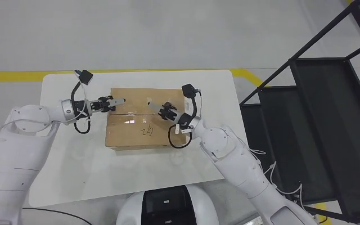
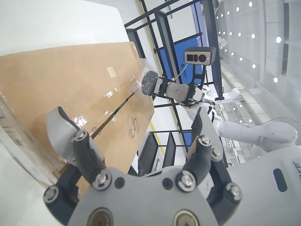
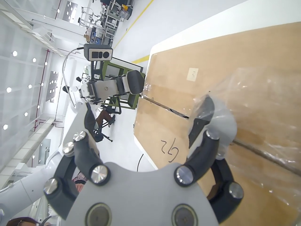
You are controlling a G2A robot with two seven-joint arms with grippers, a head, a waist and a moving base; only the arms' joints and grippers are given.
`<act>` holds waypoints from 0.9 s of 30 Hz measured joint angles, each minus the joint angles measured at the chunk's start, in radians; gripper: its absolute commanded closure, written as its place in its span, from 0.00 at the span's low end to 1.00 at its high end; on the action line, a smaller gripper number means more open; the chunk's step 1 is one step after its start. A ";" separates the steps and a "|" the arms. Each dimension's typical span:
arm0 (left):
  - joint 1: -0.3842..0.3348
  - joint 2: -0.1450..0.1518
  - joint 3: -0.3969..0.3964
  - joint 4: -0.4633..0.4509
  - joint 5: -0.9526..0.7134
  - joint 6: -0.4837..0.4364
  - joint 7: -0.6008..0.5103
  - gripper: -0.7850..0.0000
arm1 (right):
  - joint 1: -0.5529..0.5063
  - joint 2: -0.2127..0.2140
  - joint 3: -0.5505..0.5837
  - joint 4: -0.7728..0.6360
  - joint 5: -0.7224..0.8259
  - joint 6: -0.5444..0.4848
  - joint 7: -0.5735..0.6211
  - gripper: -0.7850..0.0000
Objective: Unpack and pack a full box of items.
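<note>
One closed box (image 1: 140, 134), one left end effector (image 1: 118, 102), one right end effector (image 1: 156, 106).

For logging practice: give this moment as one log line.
box closed on table | clear tape over seam | left gripper open above box | right gripper open, tape clinging

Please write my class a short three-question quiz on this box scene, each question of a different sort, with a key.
1. True or false: the cardboard box has its top flaps folded open.
2. What hangs over a finger of the right gripper? A) a cloth B) clear tape C) a sponge
3. Fill the gap: the left gripper is over one end of the box top, fingers ____.
Key: 1 false, the flaps lie shut; 2 B; 3 open.
</note>
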 measured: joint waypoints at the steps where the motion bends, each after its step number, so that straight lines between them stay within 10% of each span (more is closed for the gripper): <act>1: 0.003 0.002 -0.009 -0.004 -0.003 0.000 -0.006 0.00 | -0.002 0.000 0.001 0.001 0.000 -0.002 0.001 0.00; 11: 0.012 0.018 -0.050 0.007 0.057 0.122 -0.019 0.00 | -0.007 -0.001 0.007 -0.001 0.006 -0.016 0.005 0.00; 27: -0.126 -0.058 0.167 0.179 0.006 0.101 -0.044 0.00 | -0.051 0.013 0.078 -0.058 -0.003 -0.036 0.026 0.00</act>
